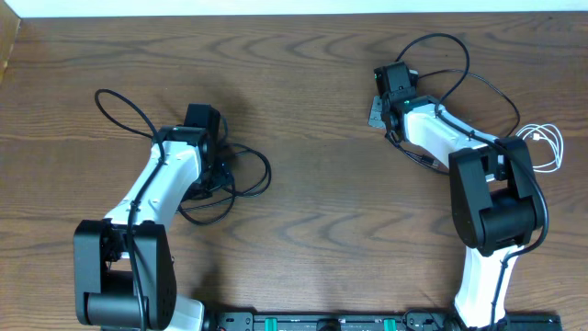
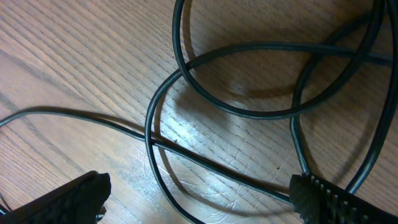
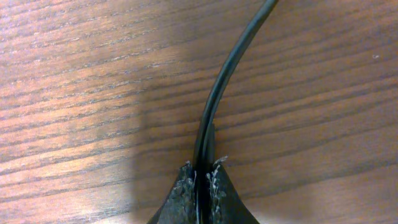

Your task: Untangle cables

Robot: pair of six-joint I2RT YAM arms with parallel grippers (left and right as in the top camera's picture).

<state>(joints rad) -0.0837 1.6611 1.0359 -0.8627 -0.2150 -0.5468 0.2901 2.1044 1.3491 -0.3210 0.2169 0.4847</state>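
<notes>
Right gripper (image 3: 202, 177): rough-edged dark pads are pinched on a smooth, round black cable (image 3: 227, 74), which arcs away ahead of the fingertips over the grained wood table (image 3: 93, 93).

Left gripper (image 2: 200, 186): ribbed fingers are spread wide. Glossy black cable loops (image 2: 249, 111) are crossed between and ahead of them.

A thin white cable (image 1: 549, 147) is seen well to the right of the right fingers.

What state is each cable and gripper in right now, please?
left black tangle, loops crossing one another
left gripper, open over that tangle
right black cable, clamped at one spot, arcing away
right gripper, shut on the right black cable
white cable, loosely looped, untouched
</notes>
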